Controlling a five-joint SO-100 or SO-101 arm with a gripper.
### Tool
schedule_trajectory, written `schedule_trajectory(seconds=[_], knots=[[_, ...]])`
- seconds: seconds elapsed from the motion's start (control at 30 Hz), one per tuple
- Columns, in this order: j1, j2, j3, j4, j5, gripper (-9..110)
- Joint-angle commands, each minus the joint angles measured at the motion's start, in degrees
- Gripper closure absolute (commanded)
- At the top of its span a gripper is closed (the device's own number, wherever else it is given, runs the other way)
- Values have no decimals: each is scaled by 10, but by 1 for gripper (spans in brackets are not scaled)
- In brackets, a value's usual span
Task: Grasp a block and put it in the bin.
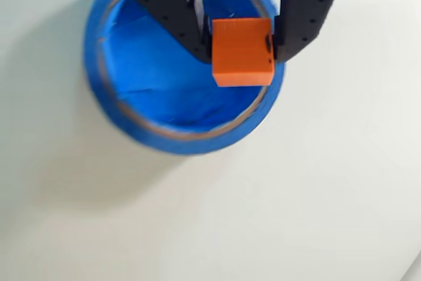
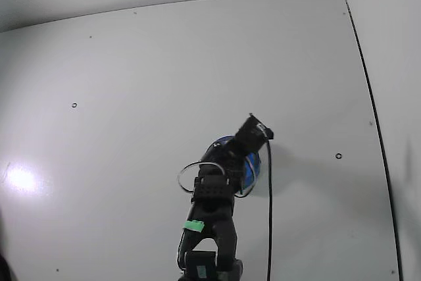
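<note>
While the wrist view is looking down at a slant past the arm's black two-finger gripper (image 1: 240,47), the jaws are pinching a small orange-pink plastic cube with faintly ribbed, otherwise plain faces (image 1: 242,52), one black finger (image 1: 172,11) pressing on its left face and the other on its right. The cube is sitting level between the fingers, its top face and near face both showing. It is hanging over the right-hand part of the low round bright-blue bin (image 1: 118,113), with its near edge lying close to the inner side of the bin's near-right rim; whether the cube is touching the bin floor or being held above it cannot be told. The bin's thick rim is showing a thin pale line around its inner edge, and its floor is looking creased. The bin is resting on a plain white table (image 1: 316,189), which is taking up the remainder of that view. In the fixed view the black arm (image 2: 214,222) is reaching from the near edge of the table toward the far side, with a small green tag (image 2: 193,226) on its body and a black cable (image 2: 270,215) running down on its right. Only slivers of the blue bin (image 2: 253,166) are showing beside the arm's wrist, and the cube and fingertips are being hidden in that view.
</note>
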Motion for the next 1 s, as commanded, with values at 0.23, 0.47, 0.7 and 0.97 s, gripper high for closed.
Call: schedule_trajectory(seconds=[0.23, 0.47, 0.7, 0.97], knots=[[35, 14, -15, -11, -11, 96], [40, 15, -13, -11, -49, 87], [35, 44, -14, -11, -47, 101], [34, 272, 33, -11, 136, 101]])
